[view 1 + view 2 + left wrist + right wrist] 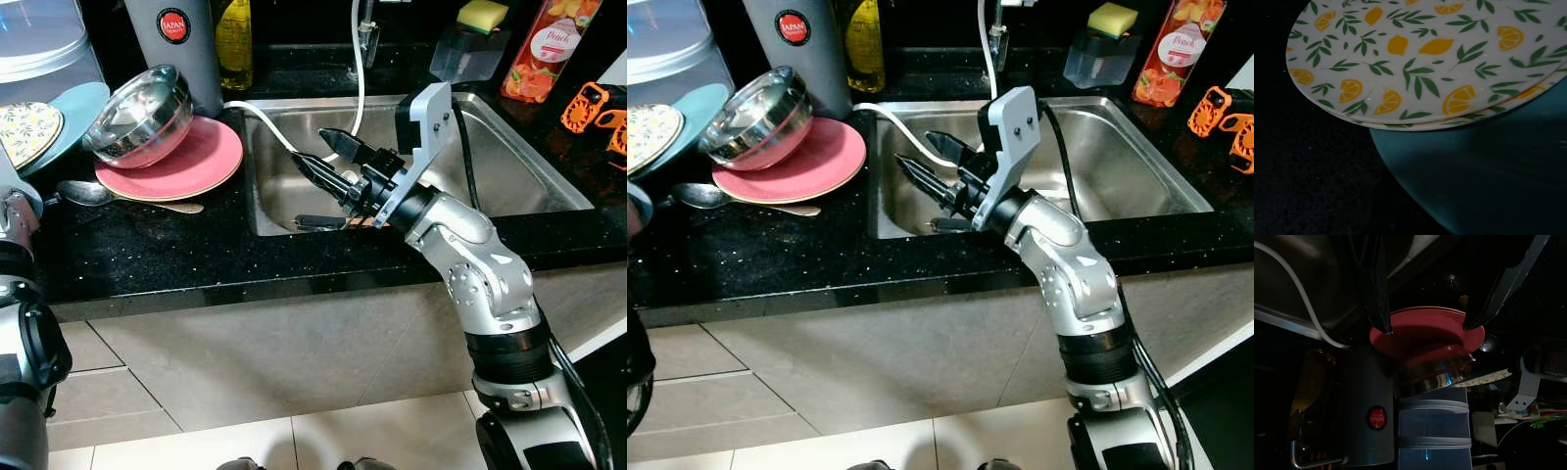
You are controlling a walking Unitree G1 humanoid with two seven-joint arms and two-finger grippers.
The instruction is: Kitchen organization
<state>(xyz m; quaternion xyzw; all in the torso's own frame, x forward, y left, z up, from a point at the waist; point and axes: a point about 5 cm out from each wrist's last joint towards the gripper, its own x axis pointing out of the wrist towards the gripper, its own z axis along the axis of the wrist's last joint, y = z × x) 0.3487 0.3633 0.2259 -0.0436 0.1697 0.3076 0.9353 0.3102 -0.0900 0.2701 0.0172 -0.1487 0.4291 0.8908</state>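
My right gripper (309, 145) hangs open over the left part of the steel sink (519, 171), its black fingers (338, 145) pointing left with nothing between them. In the right wrist view the open gripper (1426, 327) frames the pink plate (1415, 342) and the bowl (1437, 366). That pink plate (201, 157) lies on the black counter left of the sink, with a steel bowl (142, 116) tilted on it. A spoon (93, 193) lies in front of the plate. Lemon-patterned plates (1415, 58) rest on a teal plate (1488, 171) at far left. My left arm (24, 333) stands at the left edge.
A white hose (269, 125) runs from the tap into the sink. A dark utensil (315, 222) lies in the sink under the gripper. Along the back stand a grey canister (181, 39), an oil bottle (235, 44), a sponge holder (470, 44) and a peach bottle (549, 49).
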